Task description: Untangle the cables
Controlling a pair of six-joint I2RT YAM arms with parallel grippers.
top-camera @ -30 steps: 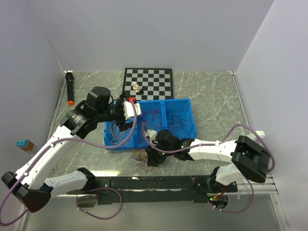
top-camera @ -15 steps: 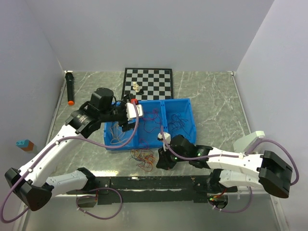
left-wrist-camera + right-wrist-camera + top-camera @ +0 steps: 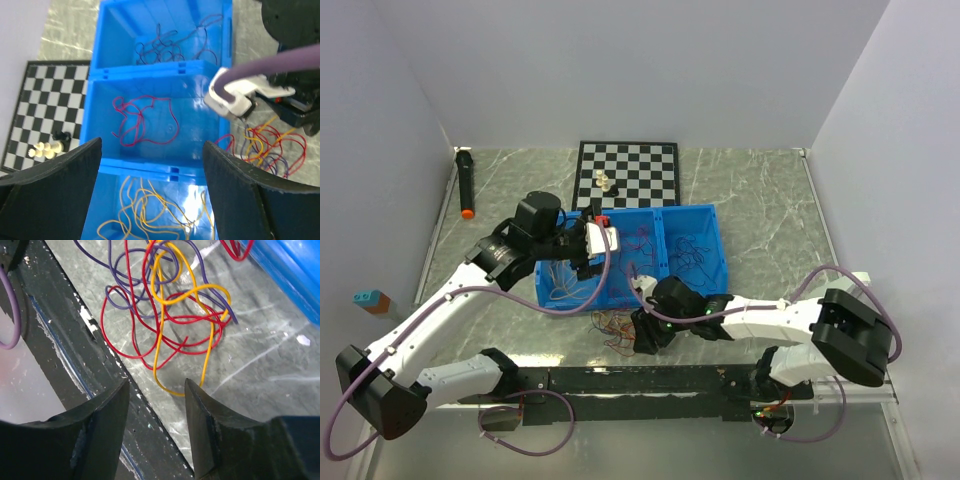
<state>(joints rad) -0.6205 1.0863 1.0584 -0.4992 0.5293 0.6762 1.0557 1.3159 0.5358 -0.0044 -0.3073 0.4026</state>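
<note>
1. Right at the near edge runs one flat black rail point(image 3: 640, 380), scuffed with white flecks in the right wrist view.
2. Just past it, on the marbled grey-green tabletop point(image 3: 760, 220), lies the loose bunch of cables point(image 3: 165, 305): thin glossy loops of red, yellow-orange and dark purple crossing one another. There are too many crossings to count the strands.
3. The right arm reaches in low from the right, its elbow bent. The right tool point(image 3: 156, 390) points down over the near end of the bunch, with its two dark matte fingers spread apart and a yellow loop lying below the gap.
4. Next comes one blue plastic bin point(image 3: 720, 250) with three compartments side by side. It has yellow-orange wires on the left, red in the middle and dark purple on the right.
5. The left arm arches in from the left. The left tool point(image 3: 152, 150) hangs above the bin with its jaws wide apart, looking down between the yellow and red compartments.
6. Farther back sits one black-and-white chessboard point(image 3: 627, 173), carrying a small cluster of chess pieces point(image 3: 604, 182), pale ones and one dark.
7. By the far left wall lies one black marker point(image 3: 466, 183) with an orange tip.
</note>
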